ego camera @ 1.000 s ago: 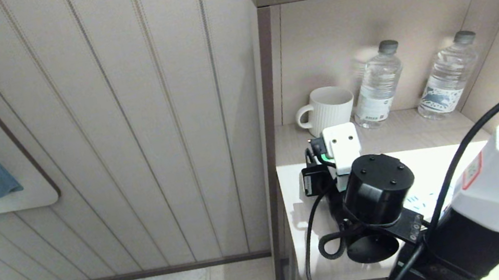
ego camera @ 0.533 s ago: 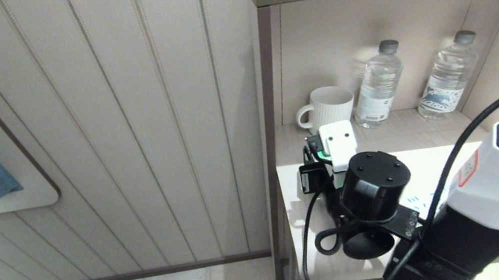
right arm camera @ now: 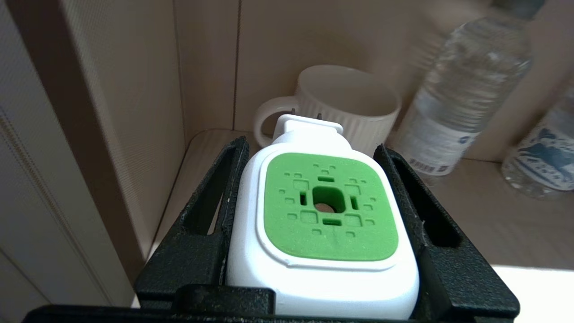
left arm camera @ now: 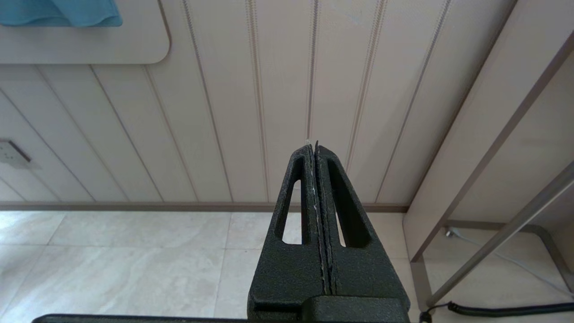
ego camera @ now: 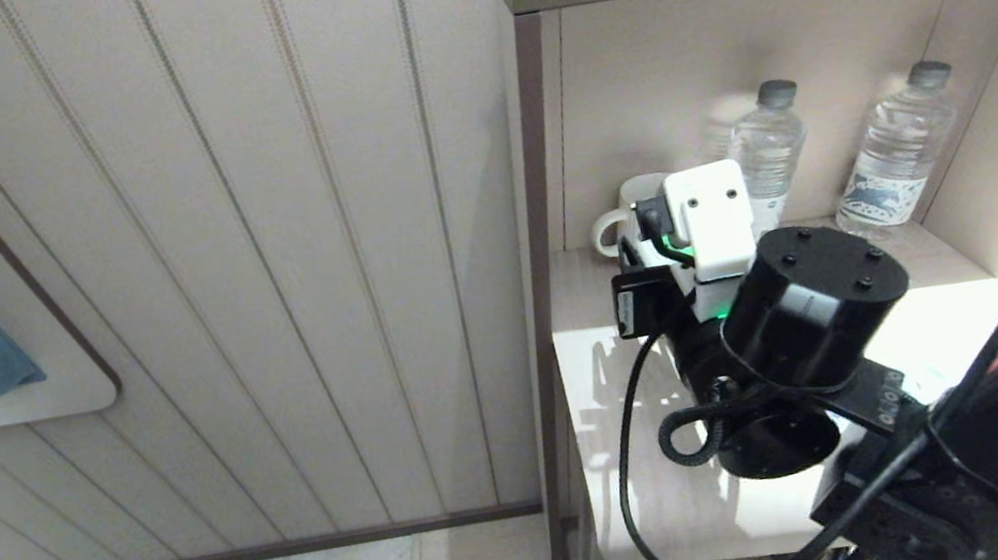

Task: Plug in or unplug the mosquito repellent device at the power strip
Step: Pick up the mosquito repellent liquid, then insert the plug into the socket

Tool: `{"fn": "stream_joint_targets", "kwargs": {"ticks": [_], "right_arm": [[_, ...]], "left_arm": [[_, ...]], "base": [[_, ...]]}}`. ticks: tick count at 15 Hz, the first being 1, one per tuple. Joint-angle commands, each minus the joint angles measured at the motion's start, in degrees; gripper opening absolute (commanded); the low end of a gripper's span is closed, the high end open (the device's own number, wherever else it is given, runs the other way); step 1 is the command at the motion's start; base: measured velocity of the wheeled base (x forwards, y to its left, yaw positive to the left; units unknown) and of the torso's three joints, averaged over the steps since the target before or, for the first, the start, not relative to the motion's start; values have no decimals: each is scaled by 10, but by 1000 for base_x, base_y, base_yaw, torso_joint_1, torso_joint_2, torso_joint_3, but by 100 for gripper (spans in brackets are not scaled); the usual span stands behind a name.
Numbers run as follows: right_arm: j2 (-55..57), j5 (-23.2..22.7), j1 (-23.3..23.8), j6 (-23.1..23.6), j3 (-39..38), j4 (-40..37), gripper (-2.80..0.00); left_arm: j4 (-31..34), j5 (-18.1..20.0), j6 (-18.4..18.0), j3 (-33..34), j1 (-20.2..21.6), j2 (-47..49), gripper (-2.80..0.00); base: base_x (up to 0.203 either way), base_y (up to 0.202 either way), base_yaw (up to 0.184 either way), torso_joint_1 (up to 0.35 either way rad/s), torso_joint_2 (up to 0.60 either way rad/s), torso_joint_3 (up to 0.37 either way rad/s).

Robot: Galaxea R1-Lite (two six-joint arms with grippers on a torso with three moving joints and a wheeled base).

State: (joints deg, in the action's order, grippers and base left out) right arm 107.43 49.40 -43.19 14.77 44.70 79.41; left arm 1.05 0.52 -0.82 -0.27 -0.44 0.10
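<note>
Sitting squarely between the right gripper's (right arm camera: 323, 233) two black fingers (right arm camera: 210, 197), the mosquito repellent device (right arm camera: 325, 233) fills the lower centre of the right wrist frame. The jaws are clamped on its white sides, one on each flank, with the green vented face turned up toward the camera. Its long axis runs along the line of the fingers, and the plug end with two thin metal prongs juts past the fingertips toward the upper middle of the frame.

Just beyond those prongs stands a ribbed white mug (right arm camera: 350, 107), with a clear water bottle (right arm camera: 466, 89) in the upper right and a second at the right edge. In the head view the device's white body (ego camera: 707, 220) shows right of centre, in front of the mug (ego camera: 623, 203) and above the pale shelf surface (ego camera: 585, 306), held clear of it.

What the coming move turns on, I'd say, is which way those prongs face. No power strip shows in any view, the arm's dark bulk covering much of the lower shelf, so I cannot tell where a socket lies. Free of any socket, the device looks either freshly pulled or on its way in.

Pointing at the panelled wall and tiled floor, away from the shelf, the left gripper (left arm camera: 316, 148) has its fingers pressed together on nothing, so the right arm is the one placed for the work.
</note>
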Motion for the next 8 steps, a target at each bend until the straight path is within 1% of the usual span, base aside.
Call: {"fn": "stream_joint_targets", "kwargs": {"ticks": [1, 2, 4, 6, 8], "right_arm": [[-58, 4, -3, 1, -4, -22, -280], [-81, 6, -4, 1, -5, -47, -280], [-136, 9, -3, 0, -1, -130, -280], [-188, 25, -3, 0, 16, -212, -280], [-232, 36, -7, -1, 23, -276, -280]], "left_arm": [[0, 0, 0, 0, 0, 1, -280], [0, 0, 0, 0, 0, 1, -280], [0, 0, 0, 0, 0, 1, -280], [0, 0, 0, 0, 0, 1, -280], [0, 0, 0, 0, 0, 1, -280]], "base": [[0, 0, 0, 0, 0, 0], [0, 0, 0, 0, 0, 0], [0, 0, 0, 0, 0, 0], [0, 0, 0, 0, 0, 0], [0, 0, 0, 0, 0, 0]]}}
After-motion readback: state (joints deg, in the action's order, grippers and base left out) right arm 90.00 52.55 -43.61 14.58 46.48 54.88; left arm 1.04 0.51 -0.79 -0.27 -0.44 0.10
